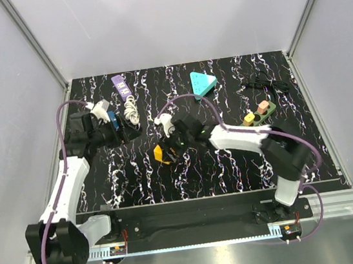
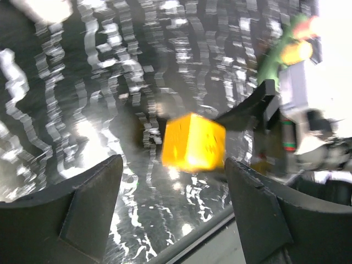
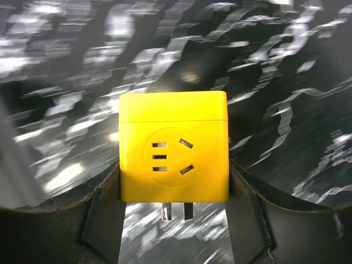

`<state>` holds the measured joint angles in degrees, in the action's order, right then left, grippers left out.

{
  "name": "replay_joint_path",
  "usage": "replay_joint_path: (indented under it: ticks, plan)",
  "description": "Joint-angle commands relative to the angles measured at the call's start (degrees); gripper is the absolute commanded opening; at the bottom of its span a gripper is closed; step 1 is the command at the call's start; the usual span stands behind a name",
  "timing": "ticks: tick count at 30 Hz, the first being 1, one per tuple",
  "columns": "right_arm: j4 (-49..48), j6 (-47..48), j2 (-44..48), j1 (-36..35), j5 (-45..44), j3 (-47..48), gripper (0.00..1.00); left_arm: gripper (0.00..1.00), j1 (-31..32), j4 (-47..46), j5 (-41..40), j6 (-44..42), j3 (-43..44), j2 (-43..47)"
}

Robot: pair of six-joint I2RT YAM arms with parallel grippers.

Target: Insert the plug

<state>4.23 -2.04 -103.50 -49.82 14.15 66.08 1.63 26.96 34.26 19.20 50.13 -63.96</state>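
A yellow cube plug adapter (image 3: 173, 146) with two metal prongs (image 3: 177, 210) is held between the fingers of my right gripper (image 3: 173, 180), just above the black marbled table. In the top view the adapter (image 1: 160, 153) sits left of centre at the tip of my right gripper (image 1: 166, 150). My left gripper (image 1: 129, 133) is open and empty, a short way to the upper left of it. In the left wrist view the adapter (image 2: 193, 142) shows ahead of my left gripper (image 2: 173, 190). A purple power strip (image 1: 119, 84) with a coiled white cord (image 1: 131, 109) lies at the back left.
A teal triangular block (image 1: 203, 83) lies at the back centre. A black cable (image 1: 263, 85) and a small tray of coloured pieces (image 1: 258, 113) are at the right. The table's metal front edge (image 1: 199, 202) runs along the arm bases.
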Motion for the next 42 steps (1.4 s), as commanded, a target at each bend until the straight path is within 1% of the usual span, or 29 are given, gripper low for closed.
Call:
replay_joint_path:
  ticks: [1,2,4,5,6,7,9,10,11,13,14,15,16,17,19,20,22,23,25,31,36,42]
  plan:
    - [7.4,-6.7,13.2,0.2,14.7,-1.4,0.0,0.79,3.6,-6.5,8.6,-2.9,1.7,5.9]
    - [8.9,-8.9,14.9,0.6,20.2,-2.1,0.0,0.78,7.0,-6.8,8.7,-3.4,1.7,8.0]
    - [11.0,-11.7,19.3,2.4,25.9,-4.0,0.0,0.8,10.0,-7.2,9.1,-6.4,1.9,10.0]
    - [11.4,-15.2,20.8,2.6,31.1,-4.6,0.0,0.8,12.4,-7.3,10.7,-8.2,1.8,12.0]
    - [11.9,-16.7,23.8,3.1,33.3,-5.1,0.0,0.78,13.3,-7.2,13.3,-13.5,1.8,13.3]
    - [12.0,-18.1,25.6,3.1,35.0,-6.2,0.0,0.78,14.3,-7.4,15.3,-15.7,1.6,15.0]
    - [11.9,-21.0,30.5,3.1,38.6,-7.4,0.0,0.78,15.9,-7.5,17.7,-23.1,0.9,20.8]
    - [11.9,-21.7,31.9,3.2,39.4,-8.4,0.0,0.78,16.2,-7.6,21.5,-26.8,-0.5,22.9]
    - [12.0,-22.8,33.3,3.1,41.5,-8.9,0.0,0.79,17.0,-8.1,22.0,-31.7,-1.3,27.2]
    - [11.7,-24.1,36.3,3.1,43.5,-9.7,0.0,0.83,17.3,-8.6,25.0,-35.5,-3.1,31.0]
    - [10.5,-25.8,37.2,3.1,45.7,-9.8,0.0,0.84,17.4,-8.7,26.8,-38.6,-3.5,33.7]
    - [9.2,-26.9,38.9,3.1,47.1,-10.1,0.0,0.85,17.4,-8.6,29.3,-39.8,-3.8,34.8]
    - [7.0,-28.7,39.7,3.1,48.5,-10.9,0.0,0.87,17.4,-8.7,33.8,-40.7,-4.1,35.6]
    - [-0.1,-34.3,40.7,3.1,51.3,-11.6,0.0,0.88,17.4,-8.7,35.6,-42.0,-4.2,36.5]
    - [-7.2,-39.9,42.8,3.1,52.6,-12.8,0.0,0.88,17.5,-8.9,38.6,-42.5,-3.6,36.7]
    - [-13.3,-44.9,43.1,3.1,53.8,-13.2,0.0,0.88,17.7,-8.8,39.1,-42.8,-3.3,36.5]
    - [-17.9,-50.6,43.4,3.0,55.4,-13.9,0.0,0.88,18.5,-8.9,39.0,-43.2,-2.1,35.6]
    - [-21.9,-52.1,43.1,2.8,56.0,-14.1,0.0,0.89,18.8,-8.9,39.0,-43.0,-1.7,35.1]
    - [-25.2,-55.2,42.3,2.7,56.6,-14.8,0.0,0.88,19.9,-9.0,38.9,-43.5,-0.5,33.8]
    - [-26.1,-55.8,38.3,2.0,57.0,-12.7,0.0,0.88,23.7,-9.4,38.3,-44.4,1.7,31.2]
    - [-26.7,-55.8,35.3,1.7,57.5,-10.1,0.0,0.88,27.1,-9.7,37.7,-44.8,0.2,31.0]
    - [-32.1,-58.9,31.7,1.5,57.9,-9.3,0.0,0.88,31.0,-10.7,34.7,-44.8,-1.0,31.3]
